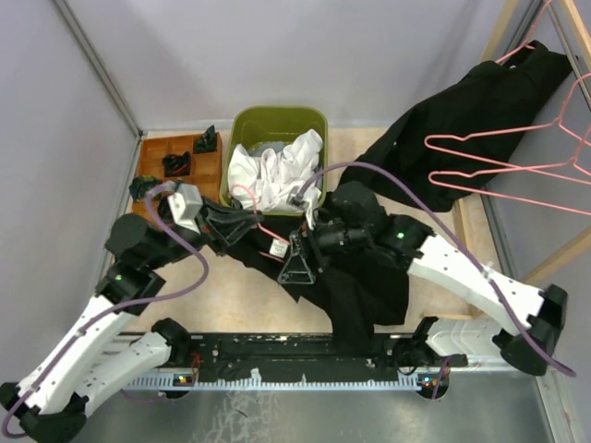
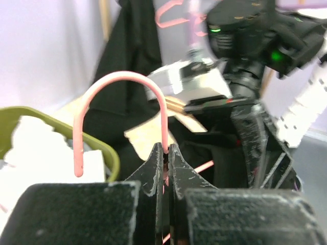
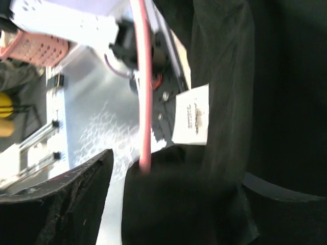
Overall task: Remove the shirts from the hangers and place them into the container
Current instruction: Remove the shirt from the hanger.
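A black shirt (image 1: 365,281) lies draped in the middle on a pink hanger (image 2: 121,77). My left gripper (image 1: 247,223) is shut on that hanger's wire just below the hook (image 2: 164,153). My right gripper (image 1: 297,268) stands open at the shirt's collar; in its wrist view one finger (image 3: 61,204) shows at the left, the black cloth (image 3: 230,127) fills the gap and the other finger shows at the lower right, and the hanger wire (image 3: 143,87) runs into the cloth. The olive-green container (image 1: 242,125) holds white (image 1: 277,171) and grey shirts. Another black shirt (image 1: 471,111) hangs at the right.
A brown wooden tray (image 1: 162,146) with small black parts sits left of the tub. Bare pink hangers (image 1: 517,161) hang from light wooden rack poles (image 1: 503,28) at the right. Grey walls close in the left and back.
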Tool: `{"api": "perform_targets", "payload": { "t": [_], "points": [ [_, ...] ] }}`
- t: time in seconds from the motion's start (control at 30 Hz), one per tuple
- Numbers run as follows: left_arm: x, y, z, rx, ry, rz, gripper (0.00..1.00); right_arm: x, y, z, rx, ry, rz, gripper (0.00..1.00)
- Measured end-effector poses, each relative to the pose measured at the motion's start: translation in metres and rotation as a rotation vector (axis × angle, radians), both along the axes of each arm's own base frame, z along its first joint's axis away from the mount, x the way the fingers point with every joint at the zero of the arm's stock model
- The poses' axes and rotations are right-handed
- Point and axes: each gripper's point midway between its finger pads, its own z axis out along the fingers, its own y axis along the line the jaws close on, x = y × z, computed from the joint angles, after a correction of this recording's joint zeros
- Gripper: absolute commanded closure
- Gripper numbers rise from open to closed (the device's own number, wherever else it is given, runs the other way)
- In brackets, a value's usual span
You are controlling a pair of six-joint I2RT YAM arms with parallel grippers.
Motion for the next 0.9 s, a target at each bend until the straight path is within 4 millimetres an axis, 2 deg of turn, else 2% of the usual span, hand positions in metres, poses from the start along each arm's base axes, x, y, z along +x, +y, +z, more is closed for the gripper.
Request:
{"api": "perform_targets", "payload": {
  "t": [0.13,0.23,0.3,0.37,0.53,0.67,0.73,0.9],
  "points": [
    [0.008,0.028,0.052,-0.015,-0.041,0.174,1.0,0.013,-0.007,0.057,0.154,-0.181,-0.093,0.24],
    [0.013,0.049,0.075,-0.023,-0.057,0.292,1.0,0.02,-0.02,0.093,0.257,-0.296,-0.18,0.23],
    [0.02,0.057,0.076,-0.013,-0.042,0.35,1.0,0.023,-0.026,0.111,0.321,-0.359,-0.218,0.23],
    [0.029,0.056,0.065,0.016,-0.002,0.377,1.0,0.027,-0.033,0.118,0.357,-0.409,-0.262,0.23],
    [0.061,0.037,0.003,0.154,0.184,0.399,1.0,0.054,-0.044,0.105,0.299,-0.458,-0.417,0.34],
    [0.07,0.031,-0.044,0.244,0.302,0.419,1.0,0.064,-0.038,0.08,0.207,-0.434,-0.429,0.35],
    [0.072,0.031,-0.055,0.263,0.334,0.43,1.0,0.064,-0.032,0.065,0.161,-0.419,-0.407,0.36],
    [0.074,0.027,-0.062,0.27,0.367,0.431,1.0,0.064,-0.021,0.028,0.024,-0.391,-0.368,0.46]
  ]
}}
